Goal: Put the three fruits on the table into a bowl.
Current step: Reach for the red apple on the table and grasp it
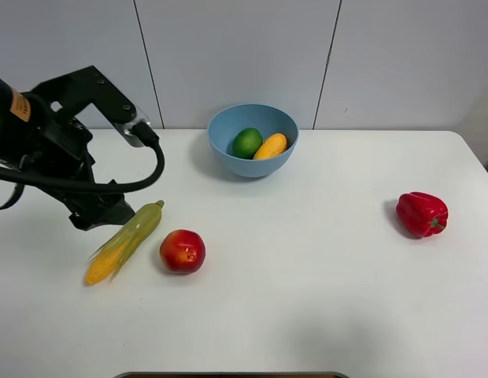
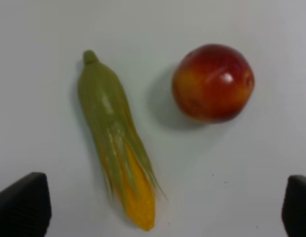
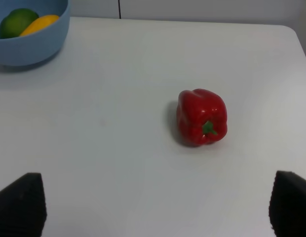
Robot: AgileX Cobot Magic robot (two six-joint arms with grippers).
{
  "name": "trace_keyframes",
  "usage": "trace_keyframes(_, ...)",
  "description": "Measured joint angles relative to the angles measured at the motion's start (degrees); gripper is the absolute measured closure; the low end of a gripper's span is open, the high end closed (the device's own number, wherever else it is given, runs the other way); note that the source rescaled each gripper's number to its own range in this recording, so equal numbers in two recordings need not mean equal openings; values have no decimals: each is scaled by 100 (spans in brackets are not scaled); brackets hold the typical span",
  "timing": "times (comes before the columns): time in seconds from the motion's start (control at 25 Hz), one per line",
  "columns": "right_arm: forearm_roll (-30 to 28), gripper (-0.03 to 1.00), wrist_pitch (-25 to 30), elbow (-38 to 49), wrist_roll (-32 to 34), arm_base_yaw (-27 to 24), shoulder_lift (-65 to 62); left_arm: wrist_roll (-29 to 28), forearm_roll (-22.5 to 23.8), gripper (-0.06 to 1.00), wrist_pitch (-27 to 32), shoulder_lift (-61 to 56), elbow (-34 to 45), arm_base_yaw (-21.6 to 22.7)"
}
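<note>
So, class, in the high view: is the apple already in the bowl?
No: the apple sits on the table beside the corn cob, apart from the bowl.

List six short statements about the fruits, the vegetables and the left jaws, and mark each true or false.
1. The lime and the mango lie inside the bowl. True.
2. The apple rests on the table beside the corn cob. True.
3. The corn cob touches the apple. False: bare table shows between them.
4. The bell pepper lies on the table, apart from everything else. True.
5. The left jaws grip the apple. False: they stand open and empty.
6. All three fruits are in the bowl. False: the apple is outside it.
</note>
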Motion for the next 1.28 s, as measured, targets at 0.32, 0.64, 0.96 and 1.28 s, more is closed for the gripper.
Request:
trace_keyframes(0.32,0,3,0,0,0,0,0,-105,-10,2,-678,765,-2,-206)
trace_keyframes(0.64,0,3,0,0,0,0,0,-217,-105,2,-841,1404,-2,-206)
trace_keyframes(0.96,0,3,0,0,0,0,0,-248,-324,2,-1308,1804,-2,-206)
trace_keyframes(1.28,0,3,0,0,0,0,0,-298,-543,2,-1438,2298,-2,-211)
